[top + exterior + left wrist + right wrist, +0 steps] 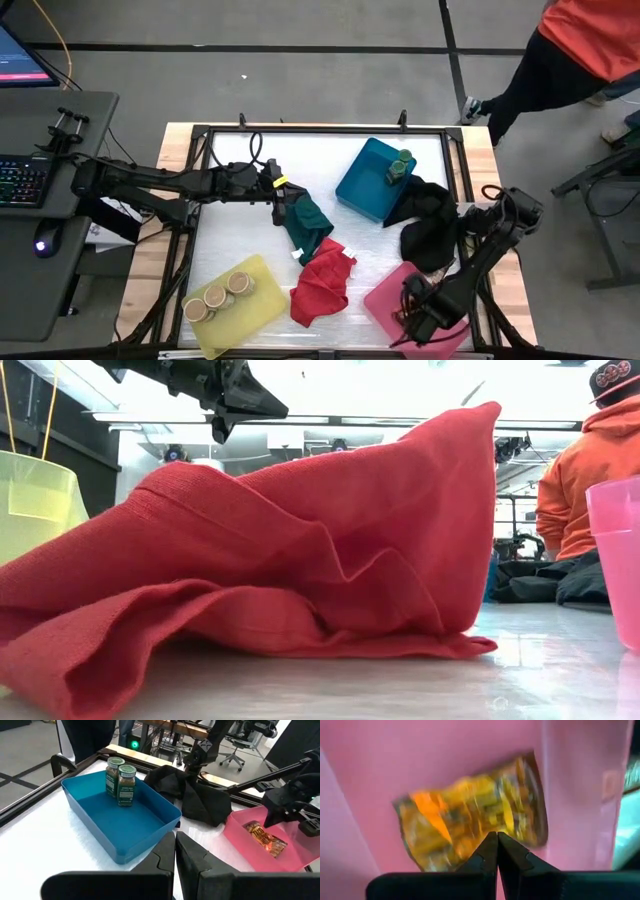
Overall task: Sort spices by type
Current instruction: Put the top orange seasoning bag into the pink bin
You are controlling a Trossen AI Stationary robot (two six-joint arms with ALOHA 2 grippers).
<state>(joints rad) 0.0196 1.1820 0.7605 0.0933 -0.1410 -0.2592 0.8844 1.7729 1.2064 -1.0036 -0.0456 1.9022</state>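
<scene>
We see the closed right gripper (497, 839) over the crinkled orange-brown spice packet (475, 815) in the pink plastic tray (385, 760); the left gripper (175, 851), closed, hangs at twelve o'clock of the green cloth (305, 220).

Blue tray (362, 187) at 1 o'clock holds green-lidded jars (120, 780). Yellow tray (252, 310) at 7 o'clock holds tan-lidded jars (217, 296). Pink tray (385, 297) at 5 o'clock holds an orange-and-brown packet (470, 815). Red cloth (320, 282), dark green cloth (305, 222), black cloth (430, 225).
</scene>
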